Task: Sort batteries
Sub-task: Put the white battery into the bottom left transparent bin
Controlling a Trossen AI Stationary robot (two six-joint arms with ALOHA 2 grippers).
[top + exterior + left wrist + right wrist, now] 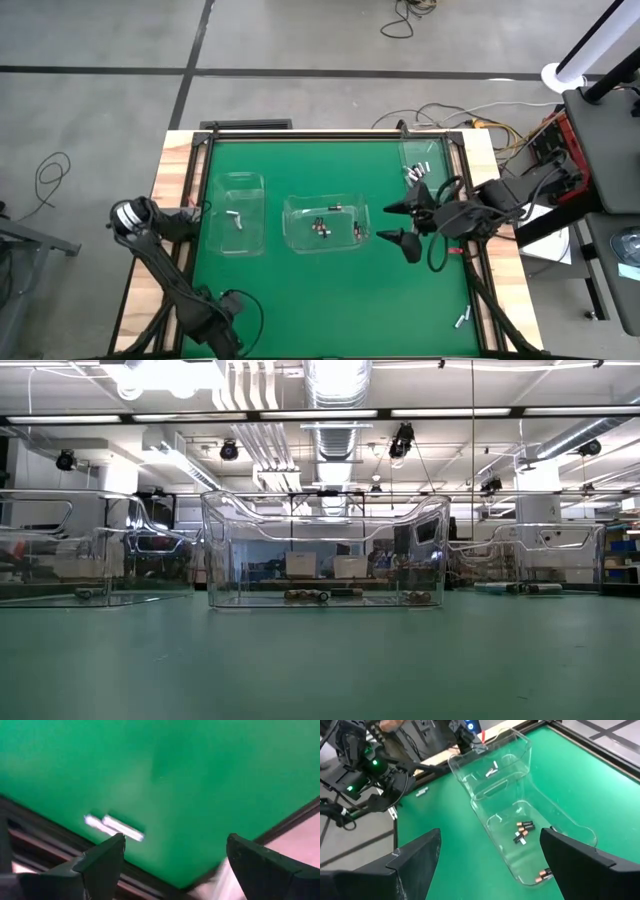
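High view: my right claw, wide open and empty, hovers right of the middle bin, ready to fetch batteries.

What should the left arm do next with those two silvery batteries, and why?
Probably ease the open left tool toward the two silvery cylindrical batteries until one sits between its jaws: both lie loose on the green mat, close ahead of it. The right tool waits open beside the middle clear plastic bin.
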